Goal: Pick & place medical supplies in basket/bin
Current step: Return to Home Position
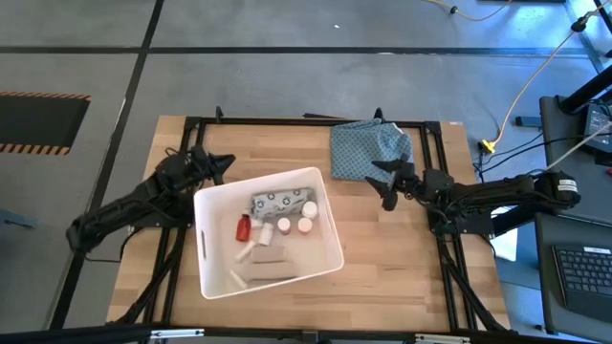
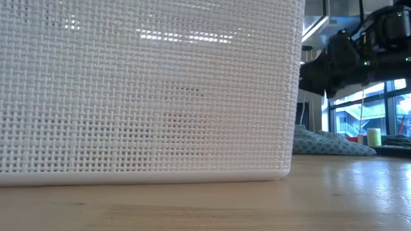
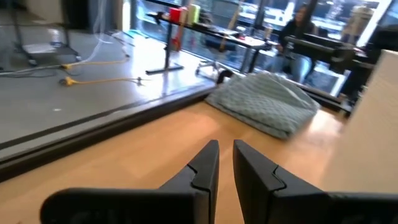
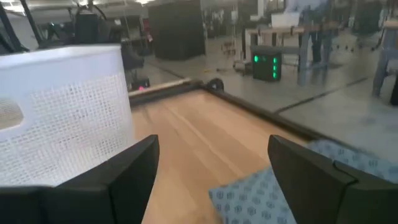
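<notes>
Left gripper (image 1: pixel 218 164): fingers a thin slit apart, nothing between them, hovering over the table. Bin (image 1: pixel 199 244) near, off to one side of its tips. Right gripper (image 1: pixel 381 183): spread wide, empty, at the edge of the patterned cloth (image 1: pixel 368 143), bin well apart. Inside the bin: ring-print packet (image 1: pixel 280 202), red bottle (image 1: pixel 244 228), three white bottles (image 1: pixel 305 225), white tubes (image 1: pixel 251 251). Low view mostly blocked by the bin's woven wall. Underneath, wooden table (image 1: pixel 402 277); beyond, grey floor (image 1: pixel 287 76), yellow cable (image 1: pixel 526 86).
</notes>
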